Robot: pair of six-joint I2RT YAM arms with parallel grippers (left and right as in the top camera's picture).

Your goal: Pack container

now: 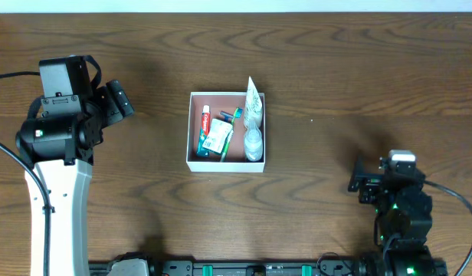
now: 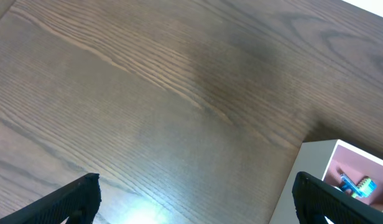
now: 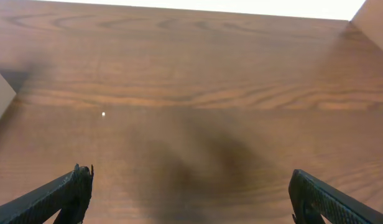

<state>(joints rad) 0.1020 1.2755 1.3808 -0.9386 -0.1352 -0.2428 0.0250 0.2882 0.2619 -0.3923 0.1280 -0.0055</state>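
Container (image 1: 225, 166) between both jaws, well apart

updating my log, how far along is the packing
Looks about finished. Done: the box holds a toothpaste tube, a carton, a bottle and a pouch. In hand: nothing; the left claw and right claw are open, apart from the box. Left: no item outside it in view.

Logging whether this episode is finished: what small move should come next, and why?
Probably just park both arms: the toiletries already lie inside the container, nothing loose shows on the table, and the left claw and right claw are open, empty and apart from it.
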